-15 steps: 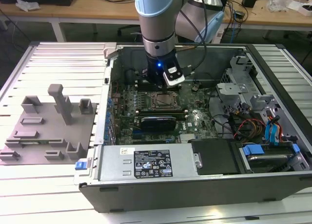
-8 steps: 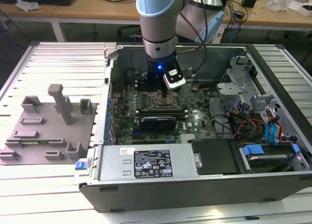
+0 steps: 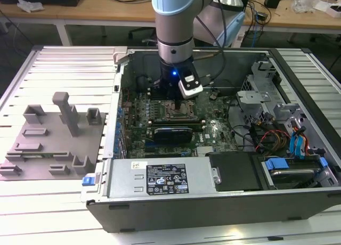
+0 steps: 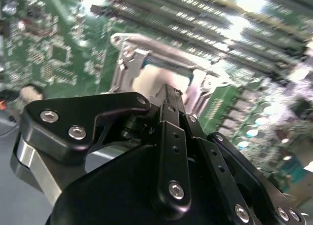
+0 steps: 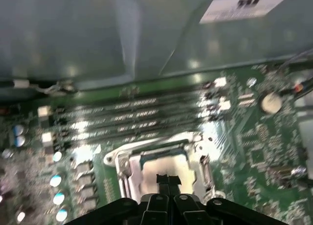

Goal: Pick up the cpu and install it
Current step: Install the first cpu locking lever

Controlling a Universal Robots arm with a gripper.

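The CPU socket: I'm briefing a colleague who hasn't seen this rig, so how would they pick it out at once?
Start at the open computer case and find the green motherboard on its floor. The CPU socket sits directly under the gripper, beside the long parallel memory slots. Unlike the boards and cables around it, it is a square metal frame enclosing a pale, flat silvery square.

labels present, no print legible
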